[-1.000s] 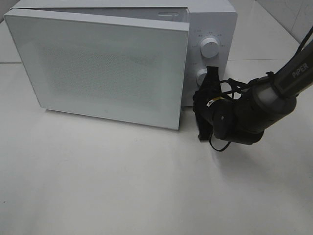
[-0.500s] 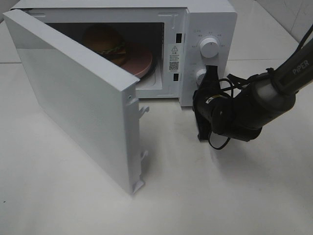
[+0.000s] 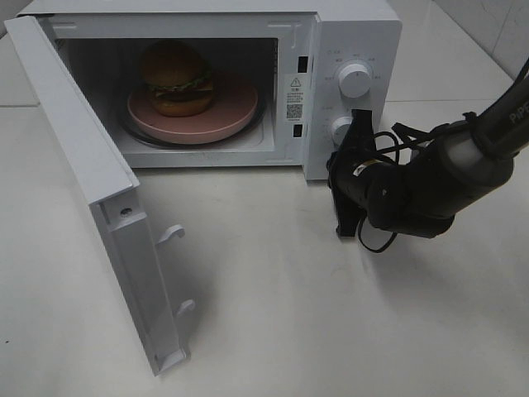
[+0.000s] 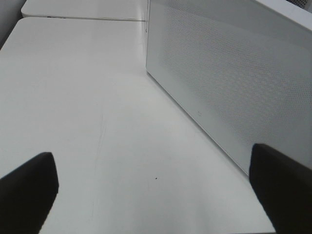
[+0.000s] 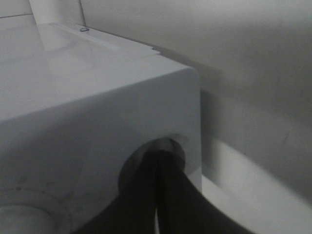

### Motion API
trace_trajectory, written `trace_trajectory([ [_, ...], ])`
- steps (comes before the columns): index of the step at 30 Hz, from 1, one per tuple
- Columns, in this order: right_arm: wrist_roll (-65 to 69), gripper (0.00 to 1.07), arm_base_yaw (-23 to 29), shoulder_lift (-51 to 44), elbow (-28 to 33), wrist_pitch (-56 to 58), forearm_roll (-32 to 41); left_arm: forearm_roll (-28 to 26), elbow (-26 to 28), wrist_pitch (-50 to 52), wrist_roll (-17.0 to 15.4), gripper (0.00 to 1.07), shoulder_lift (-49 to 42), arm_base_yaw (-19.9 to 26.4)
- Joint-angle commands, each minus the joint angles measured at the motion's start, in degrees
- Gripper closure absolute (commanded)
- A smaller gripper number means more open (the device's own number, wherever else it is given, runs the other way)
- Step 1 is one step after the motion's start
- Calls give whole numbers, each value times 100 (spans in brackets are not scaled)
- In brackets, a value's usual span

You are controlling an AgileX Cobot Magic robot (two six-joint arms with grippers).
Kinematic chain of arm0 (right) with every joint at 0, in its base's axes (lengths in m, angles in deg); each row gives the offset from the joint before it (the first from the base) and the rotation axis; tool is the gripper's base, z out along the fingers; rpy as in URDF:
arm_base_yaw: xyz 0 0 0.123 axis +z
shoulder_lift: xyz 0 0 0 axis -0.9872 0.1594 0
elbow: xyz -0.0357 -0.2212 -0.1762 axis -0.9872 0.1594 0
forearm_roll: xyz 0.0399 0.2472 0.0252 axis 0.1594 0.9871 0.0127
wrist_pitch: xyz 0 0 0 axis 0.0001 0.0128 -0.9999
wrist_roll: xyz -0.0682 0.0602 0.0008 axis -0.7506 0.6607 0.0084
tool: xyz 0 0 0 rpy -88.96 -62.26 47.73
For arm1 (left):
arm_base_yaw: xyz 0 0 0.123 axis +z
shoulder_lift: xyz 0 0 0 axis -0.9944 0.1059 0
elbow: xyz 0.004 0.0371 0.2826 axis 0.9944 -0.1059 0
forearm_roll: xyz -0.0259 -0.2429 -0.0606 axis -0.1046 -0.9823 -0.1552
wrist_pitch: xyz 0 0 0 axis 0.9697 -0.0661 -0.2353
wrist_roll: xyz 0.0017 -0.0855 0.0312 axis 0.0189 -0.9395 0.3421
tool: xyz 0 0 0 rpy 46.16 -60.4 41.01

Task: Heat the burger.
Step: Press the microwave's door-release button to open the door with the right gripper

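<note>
Door [image 3: 91,190] hangs wide at near left, the left claw [image 4: 155,187] released near it. The right claw [image 3: 354,132], clenched empty, meets the button below the dials. Farther in, the burger [image 3: 175,78] sits on a pink plate [image 3: 235,107]; its 2 door latches should click home before dialing.

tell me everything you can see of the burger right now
The burger is round, with a glossy brown top bun, a golden bottom bun, and a darker layered filling with green and yellow edges showing between them. It stands upright and whole on the pink plate, set toward the plate's left rear rather than dead centre. The plate lies inside the white microwave, whose door stands wide open. Only the plate touches it.
</note>
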Motion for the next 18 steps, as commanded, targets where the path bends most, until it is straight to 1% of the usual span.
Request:
trace_trajectory([
  [1,103,107,172,-143,143,-315,-252,-29,-17,80,-29,7,-143,6],
  [8,63,107,264,-264,401,-321,-206,-29,-17,80,-29,7,-143,6],
  [15,-441,107,264,-768,796,-258,-172,-29,-17,80,-29,7,-143,6],
  [17,-504,107,264,-859,859,-195,-212,-29,-17,80,-29,7,-143,6],
  [18,-619,107,264,-1049,968,34,-350,-29,-17,80,-29,7,-143,6],
])
